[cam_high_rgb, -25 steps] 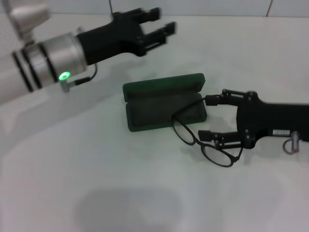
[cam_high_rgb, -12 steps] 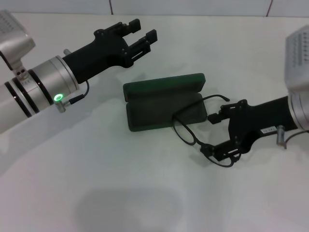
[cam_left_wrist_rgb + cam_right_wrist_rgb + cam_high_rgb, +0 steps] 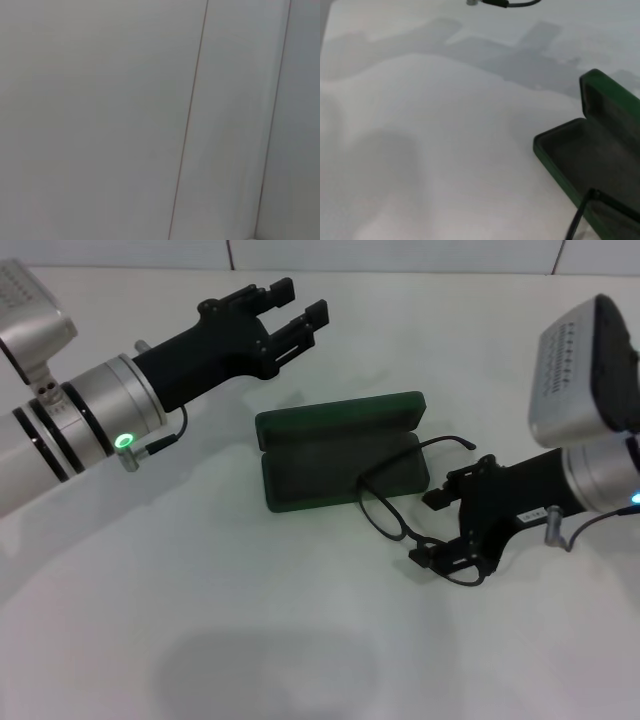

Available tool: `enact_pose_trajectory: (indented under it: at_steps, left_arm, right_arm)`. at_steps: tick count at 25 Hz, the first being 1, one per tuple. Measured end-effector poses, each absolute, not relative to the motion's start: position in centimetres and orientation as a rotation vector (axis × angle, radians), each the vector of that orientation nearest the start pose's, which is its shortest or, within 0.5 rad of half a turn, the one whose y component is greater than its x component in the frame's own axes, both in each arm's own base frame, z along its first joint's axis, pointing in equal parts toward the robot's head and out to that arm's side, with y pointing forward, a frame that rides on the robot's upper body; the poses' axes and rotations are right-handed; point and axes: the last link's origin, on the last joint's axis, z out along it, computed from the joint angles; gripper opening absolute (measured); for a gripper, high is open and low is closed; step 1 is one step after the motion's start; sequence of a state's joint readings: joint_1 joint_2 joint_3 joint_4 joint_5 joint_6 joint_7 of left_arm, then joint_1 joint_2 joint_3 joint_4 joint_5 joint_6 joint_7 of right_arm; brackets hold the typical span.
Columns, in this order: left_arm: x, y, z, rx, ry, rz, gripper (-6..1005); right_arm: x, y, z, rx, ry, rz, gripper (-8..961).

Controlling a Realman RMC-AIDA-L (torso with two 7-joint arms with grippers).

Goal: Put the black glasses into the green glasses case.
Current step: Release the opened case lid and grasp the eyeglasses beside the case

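Black glasses point(image 3: 415, 502) are straddling the green glasses case point(image 3: 338, 450) rim; your right pincer point(image 3: 437, 528) is open at one lens; the left pincer point(image 3: 298, 308) is hovering open. Temple arms risk snagging the rim.

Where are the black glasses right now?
In the head view, the black glasses lie on the robot's right, one temple arm draped over the open green glasses case, the far lens at the right gripper.

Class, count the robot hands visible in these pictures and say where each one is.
2. The left hand hovers behind the green glasses case; the right hand is at the black glasses, right of the case.
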State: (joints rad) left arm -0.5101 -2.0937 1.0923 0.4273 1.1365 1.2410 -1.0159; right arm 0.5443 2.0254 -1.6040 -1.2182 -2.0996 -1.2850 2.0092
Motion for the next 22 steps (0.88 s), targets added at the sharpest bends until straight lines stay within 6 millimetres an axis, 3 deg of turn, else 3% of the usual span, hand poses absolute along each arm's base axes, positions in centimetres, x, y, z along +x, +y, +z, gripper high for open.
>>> enact_pose_trajectory:
  at_steps: [8,22]
  left_arm:
    - [-24.0,36.1,-2.3,-2.257,-0.533,-1.037,546]
    - [-24.5,36.0,-2.3,-2.21,-0.564,-1.058,547]
  right_arm:
    - [15.7,34.0,-6.5,-2.981,0.242,-0.118,550]
    - [15.4,33.9,-7.6,-3.01,0.251,-0.157,435]
